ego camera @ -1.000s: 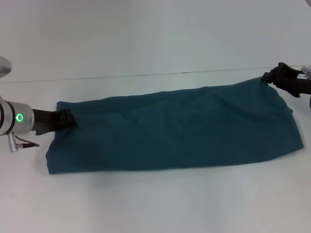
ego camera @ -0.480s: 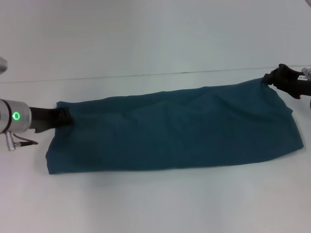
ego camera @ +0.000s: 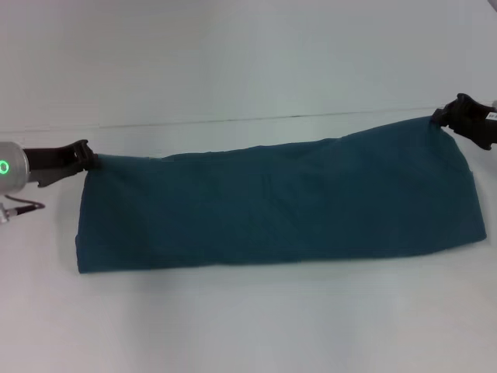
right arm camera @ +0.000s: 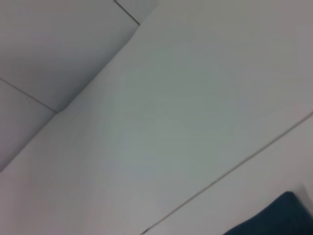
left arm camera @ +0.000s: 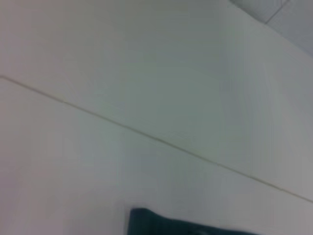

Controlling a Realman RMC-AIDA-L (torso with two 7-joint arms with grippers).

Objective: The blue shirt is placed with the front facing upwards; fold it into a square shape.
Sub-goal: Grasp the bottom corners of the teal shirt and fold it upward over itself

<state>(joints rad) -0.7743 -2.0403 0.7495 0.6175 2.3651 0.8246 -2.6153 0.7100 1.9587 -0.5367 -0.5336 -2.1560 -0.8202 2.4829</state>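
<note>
The blue shirt (ego camera: 279,206) lies as a long folded band across the white counter (ego camera: 248,326), its far edge pulled taut between the two arms. The left claw (ego camera: 84,158) is clenched on the far left corner and the right claw (ego camera: 449,116) on the far right corner, presumably to keep the cloth flat and wrinkle-free for the next fold.

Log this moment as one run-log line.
blue shirt: folded band on table | left gripper: shut on far-left corner | right gripper: shut on far-right corner
</note>
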